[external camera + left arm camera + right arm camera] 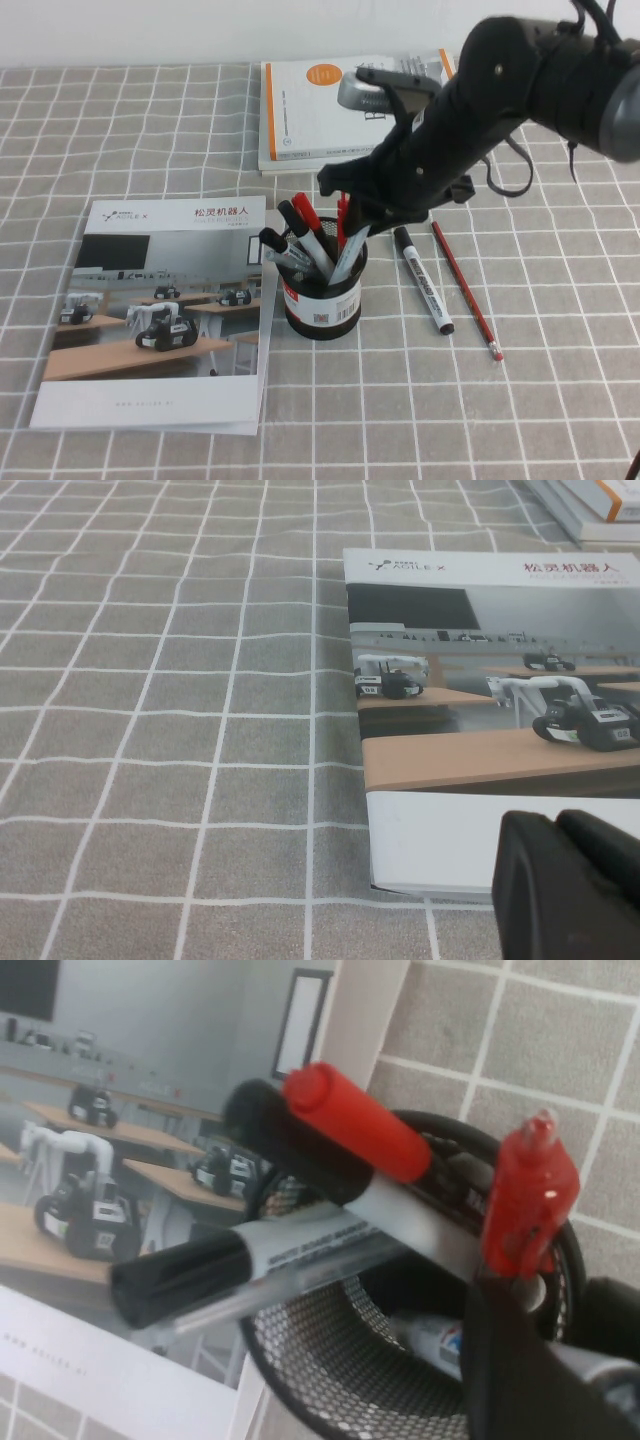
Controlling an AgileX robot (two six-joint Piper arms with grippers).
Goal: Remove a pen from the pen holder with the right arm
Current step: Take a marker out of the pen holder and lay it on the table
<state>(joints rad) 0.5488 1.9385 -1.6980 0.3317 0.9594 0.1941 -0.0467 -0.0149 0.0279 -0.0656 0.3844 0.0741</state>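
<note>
Reaching down over the pen holder (323, 300), the right claw (352, 212) sits at the upper ends of the pens, right above the black mesh cup. Its jaws are narrow but not closed. The right wrist view shows a gap between the two dark fingers (510, 1370), and the red pen (528, 1195) stands upright at the tip of one of them, by the holder's rim. I cannot tell whether either finger touches the pen. The pen's lower end is in the cup, so it is not yet out.

Just to this claw's left, three more pens lean out of the same holder: a red-capped marker (305, 212) and two black-capped markers (290, 215) (272, 240). To its right, a loose black-capped marker (422, 280) and a red pencil (465, 290) lie side by side on the worktop (560, 400), apart from each other and from the holder. Beyond the claw, on the far side, is a stack of books (320, 110). A brochure (165, 310) with a printed office photo lies flat to the claw's left, its edge just beside the holder.

The left claw (556, 825) hovers short of the brochure's near white margin, its fingertips pressed together with no gap showing.
</note>
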